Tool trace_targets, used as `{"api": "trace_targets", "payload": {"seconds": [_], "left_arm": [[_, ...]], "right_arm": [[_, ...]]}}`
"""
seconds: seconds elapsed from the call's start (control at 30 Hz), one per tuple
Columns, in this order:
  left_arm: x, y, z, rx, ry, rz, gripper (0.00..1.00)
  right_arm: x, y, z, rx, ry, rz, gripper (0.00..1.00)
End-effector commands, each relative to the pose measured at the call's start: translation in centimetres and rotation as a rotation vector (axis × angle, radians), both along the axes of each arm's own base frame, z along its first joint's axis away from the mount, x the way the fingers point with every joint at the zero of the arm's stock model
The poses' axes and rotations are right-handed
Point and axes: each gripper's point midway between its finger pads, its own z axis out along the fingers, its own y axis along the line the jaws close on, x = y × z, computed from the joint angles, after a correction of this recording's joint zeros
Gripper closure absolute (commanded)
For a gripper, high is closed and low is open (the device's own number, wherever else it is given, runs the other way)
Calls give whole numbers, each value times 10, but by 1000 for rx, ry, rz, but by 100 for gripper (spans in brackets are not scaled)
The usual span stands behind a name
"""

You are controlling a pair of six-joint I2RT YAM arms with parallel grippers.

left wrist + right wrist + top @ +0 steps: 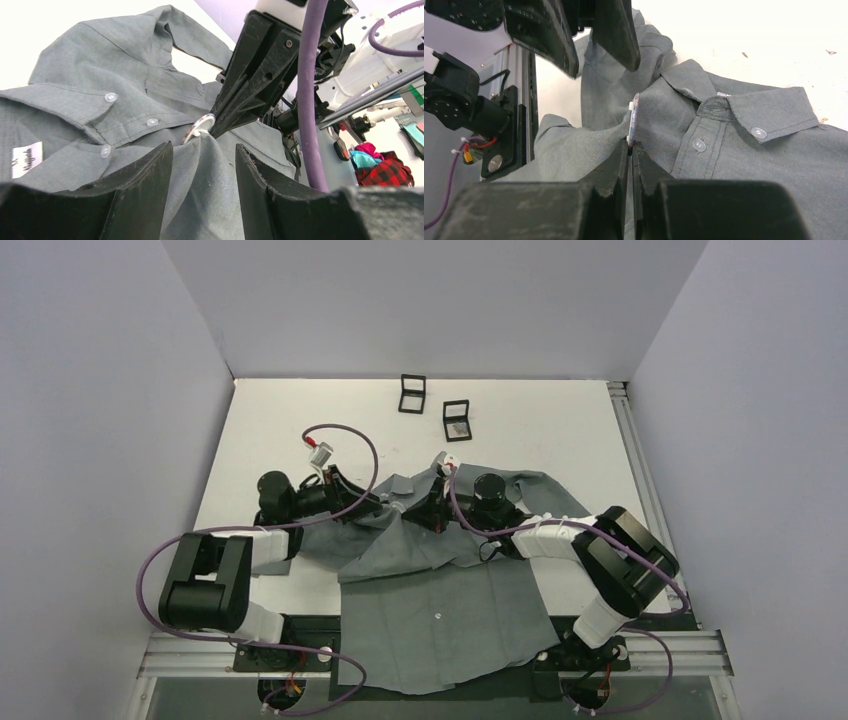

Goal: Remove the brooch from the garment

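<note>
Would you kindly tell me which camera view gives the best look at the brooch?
The left wrist view: there the brooch shows part of its round face, clear against the grey garment, at the tips of the right gripper. The right wrist view shows it only edge-on. In the top view it cannot be made out.

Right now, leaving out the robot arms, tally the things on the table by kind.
grey shirt: 1
brooch, pinned to the shirt: 1
small black boxes: 2
Total: 4
</note>
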Motion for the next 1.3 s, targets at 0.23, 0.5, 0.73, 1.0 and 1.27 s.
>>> {"api": "trace_targets", "payload": {"seconds": [0.23,0.5,0.73,1.0,1.27], "left_arm": [[3,-17,-4,-16,-79,-41,51],[-4,-28,1,-52,-102,-85,56],[-7,-32,9,-75,-135,-104,82],[-13,-29,15,-52,-184,-117,97],[-19,-30,-2,191,-338,-167,100]], "right_arm": [[-6,6,42,168,-53,61,100],[-8,7,44,191,-35,75,100],[-12,8,46,207,-17,92,100],[-9,2,43,172,-19,108,81],[3,-25,39,16,-107,116,60]]}}
